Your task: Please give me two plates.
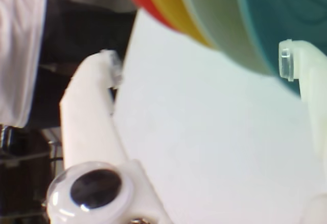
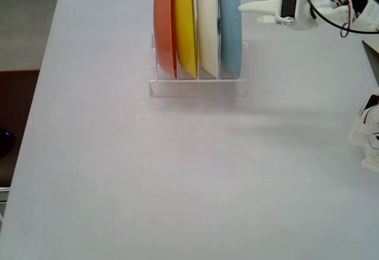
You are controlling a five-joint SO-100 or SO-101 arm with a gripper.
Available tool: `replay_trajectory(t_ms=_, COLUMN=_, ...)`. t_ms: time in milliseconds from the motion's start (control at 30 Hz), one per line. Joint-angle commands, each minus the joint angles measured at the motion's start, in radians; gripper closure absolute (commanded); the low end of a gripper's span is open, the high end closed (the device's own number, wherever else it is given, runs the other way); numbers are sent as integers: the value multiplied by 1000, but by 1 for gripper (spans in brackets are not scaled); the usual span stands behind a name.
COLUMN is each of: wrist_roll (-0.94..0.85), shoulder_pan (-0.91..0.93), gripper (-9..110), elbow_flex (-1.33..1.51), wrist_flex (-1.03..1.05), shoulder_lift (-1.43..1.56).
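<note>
Four plates stood on edge in a clear rack [image 2: 198, 85] on the bench [image 2: 118, 171], slotted apart so each could be taken singly. The blue plate [image 2: 230, 26] sat at the right end in the fixed view, the cream plate [image 2: 207, 29] beside it. The gripper [image 2: 241, 8] was spread wide and empty, one finger close to the blue plate's face.

Four upright plates in a clear rack [image 2: 198, 86], light blue plate [image 2: 231, 26] nearest the pincer [image 2: 241, 8].
</note>
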Motion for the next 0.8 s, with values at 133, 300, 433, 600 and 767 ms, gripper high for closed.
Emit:
replay_trajectory(t_ms=133, wrist_roll=-51, shoulder_pan=38, gripper=58, elbow_flex=-213, wrist_flex=17, shoulder_lift=-143)
replay_trajectory(t_ms=300, wrist_roll=-55, shoulder_pan=58, gripper=58, elbow_flex=-273, wrist_flex=29, shoulder_lift=-215)
replay_trajectory(t_ms=433, wrist_roll=-55, shoulder_pan=72, gripper=59, elbow_flex=-314, wrist_flex=46, shoulder_lift=-261)
replay_trajectory(t_ms=600, wrist_roll=-41, shoulder_pan=83, gripper=61, elbow_flex=-353, wrist_flex=60, shoulder_lift=-310)
replay_trajectory(t_ms=767, wrist_roll=-46, shoulder_pan=86, gripper=63, elbow_flex=-437, wrist_flex=72, shoulder_lift=-377)
